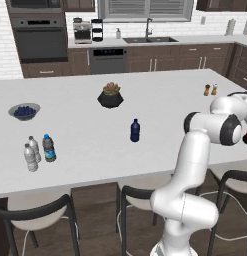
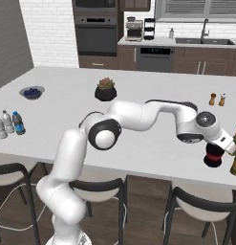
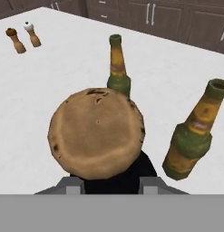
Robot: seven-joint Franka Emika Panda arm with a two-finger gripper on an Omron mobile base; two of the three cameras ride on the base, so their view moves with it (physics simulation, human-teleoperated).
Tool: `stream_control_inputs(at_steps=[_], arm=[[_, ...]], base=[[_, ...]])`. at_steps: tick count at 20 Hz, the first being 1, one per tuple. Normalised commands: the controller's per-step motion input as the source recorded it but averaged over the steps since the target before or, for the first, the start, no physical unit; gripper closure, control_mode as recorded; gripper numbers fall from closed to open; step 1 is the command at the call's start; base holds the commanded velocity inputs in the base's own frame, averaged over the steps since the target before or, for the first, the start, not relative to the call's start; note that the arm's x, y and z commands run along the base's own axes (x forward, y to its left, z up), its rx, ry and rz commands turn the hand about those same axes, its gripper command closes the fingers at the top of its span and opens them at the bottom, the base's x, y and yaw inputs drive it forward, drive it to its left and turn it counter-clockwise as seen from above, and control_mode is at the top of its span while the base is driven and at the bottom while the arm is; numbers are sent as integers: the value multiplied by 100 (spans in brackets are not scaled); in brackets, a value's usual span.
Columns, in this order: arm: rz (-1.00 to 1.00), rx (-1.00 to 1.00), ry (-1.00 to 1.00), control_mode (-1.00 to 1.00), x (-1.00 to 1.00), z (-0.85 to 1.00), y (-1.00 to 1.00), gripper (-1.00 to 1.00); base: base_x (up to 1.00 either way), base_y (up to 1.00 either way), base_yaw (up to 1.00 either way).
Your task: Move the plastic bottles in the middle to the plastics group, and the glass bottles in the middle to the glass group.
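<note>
Bottles (image 2: 2,125) stand grouped upright at the counter's (image 2: 153,158) left edge. A slim blue bottle (image 1: 135,130) stands mid-counter. Far right, the tool (image 2: 219,149) grips the dark bottle (image 2: 214,156), upright, beside two green bottles (image 3: 190,138).

Counter (image 1: 160,107): smooth matt white, stone-like. Dark bottle (image 2: 214,156): glossy black body with red band; its cap (image 3: 96,132) looks rough, mottled brown, cork-like. Two green bottles (image 3: 191,136): glass-like, worn yellowed labels. Slim dark blue bottle (image 1: 135,130): smooth plastic. Clear ribbed bottles (image 1: 31,152): transparent plastic. Shakers (image 3: 22,37): turned wood. Cabinets (image 1: 155,57): dark wood.
</note>
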Motion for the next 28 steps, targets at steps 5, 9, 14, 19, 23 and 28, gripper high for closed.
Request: stream_control_inputs(at_steps=[5, 9, 14, 19, 23, 28], arm=[[0, 0, -4, -100, 14, 0, -23, 100], [0, 0, -1, -100, 16, -5, -9, 100], [0, 2, 0, -100, 9, -34, 0, 100], [0, 3, 3, -100, 5, -48, 0, 100], [0, 0, 0, -100, 6, -27, 0, 100], [0, 0, 0, -100, 2, 0, 0, 100]], base=[[0, 0, 0], [0, 0, 0], [0, 0, 0], [0, 0, 0], [0, 0, 0], [0, 0, 0]])
